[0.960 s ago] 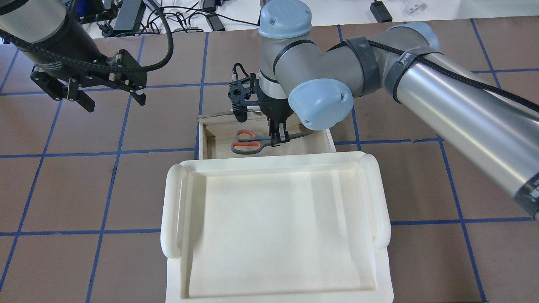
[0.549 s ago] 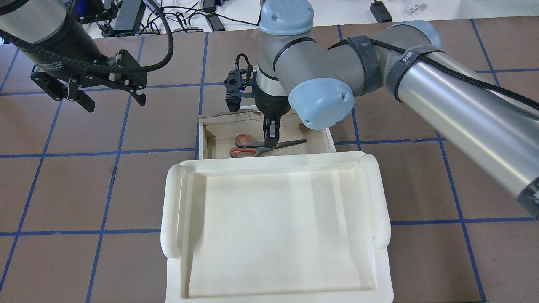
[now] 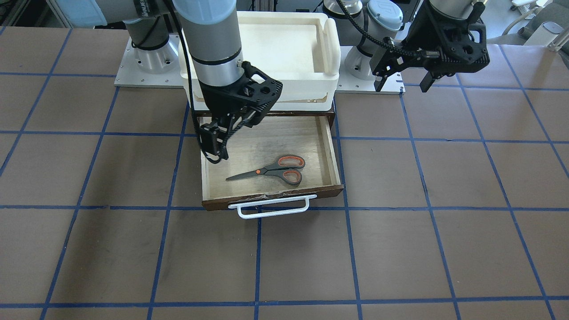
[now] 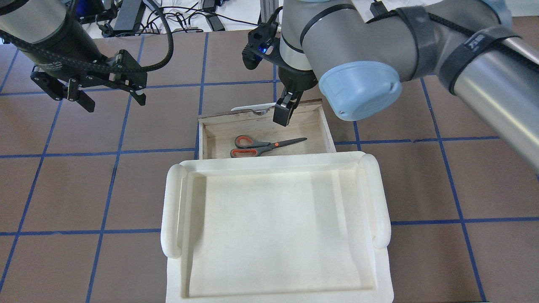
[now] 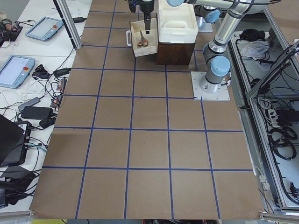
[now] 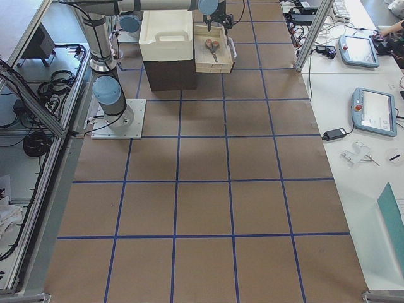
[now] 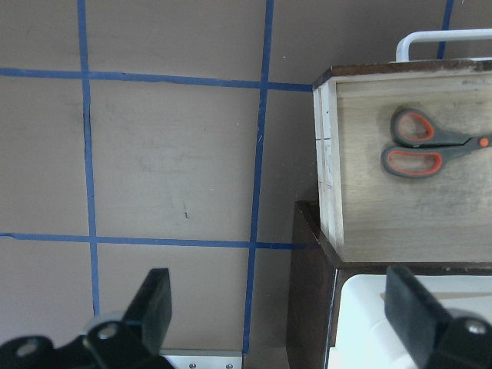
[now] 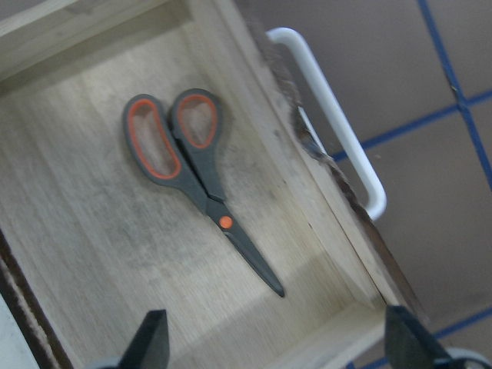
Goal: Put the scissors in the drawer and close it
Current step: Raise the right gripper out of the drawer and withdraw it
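Observation:
The scissors (image 3: 271,171) lie flat on the pale floor of the open drawer (image 3: 331,155), handles toward the robot's left. They also show in the overhead view (image 4: 265,146) and both wrist views (image 7: 427,142) (image 8: 196,169). The drawer's white bar handle (image 3: 272,209) faces away from the robot. My right gripper (image 4: 283,113) hangs open and empty above the drawer's right part, clear of the scissors; it also shows in the front view (image 3: 213,146). My left gripper (image 4: 113,101) is open and empty above the table, left of the drawer.
A white foam tray (image 4: 170,210) sits on top of the dark cabinet (image 7: 307,292) that holds the drawer. The table is covered in brown paper with blue tape lines. Cables and devices lie beyond the far table edge.
My right gripper has let go of the scissors, risen, and moved toward the drawer's front. The scissors now rest on the drawer floor. The left arm has not moved.

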You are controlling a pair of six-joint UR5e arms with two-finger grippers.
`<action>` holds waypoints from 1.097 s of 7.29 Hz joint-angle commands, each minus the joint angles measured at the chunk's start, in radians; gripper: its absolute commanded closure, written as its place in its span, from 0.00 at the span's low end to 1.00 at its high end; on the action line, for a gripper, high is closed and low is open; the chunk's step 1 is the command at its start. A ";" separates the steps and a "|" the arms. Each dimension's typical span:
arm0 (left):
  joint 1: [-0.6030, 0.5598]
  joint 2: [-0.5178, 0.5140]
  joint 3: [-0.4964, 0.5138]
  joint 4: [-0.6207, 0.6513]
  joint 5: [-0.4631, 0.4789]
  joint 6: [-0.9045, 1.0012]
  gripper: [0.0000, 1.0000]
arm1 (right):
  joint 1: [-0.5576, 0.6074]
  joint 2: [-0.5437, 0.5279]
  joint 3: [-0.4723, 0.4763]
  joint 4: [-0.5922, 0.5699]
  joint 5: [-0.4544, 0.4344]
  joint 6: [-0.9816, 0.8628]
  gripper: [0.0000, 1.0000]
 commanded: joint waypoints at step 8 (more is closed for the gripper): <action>-0.008 -0.212 -0.037 0.138 -0.006 0.043 0.00 | -0.328 -0.171 0.052 0.111 -0.023 0.391 0.00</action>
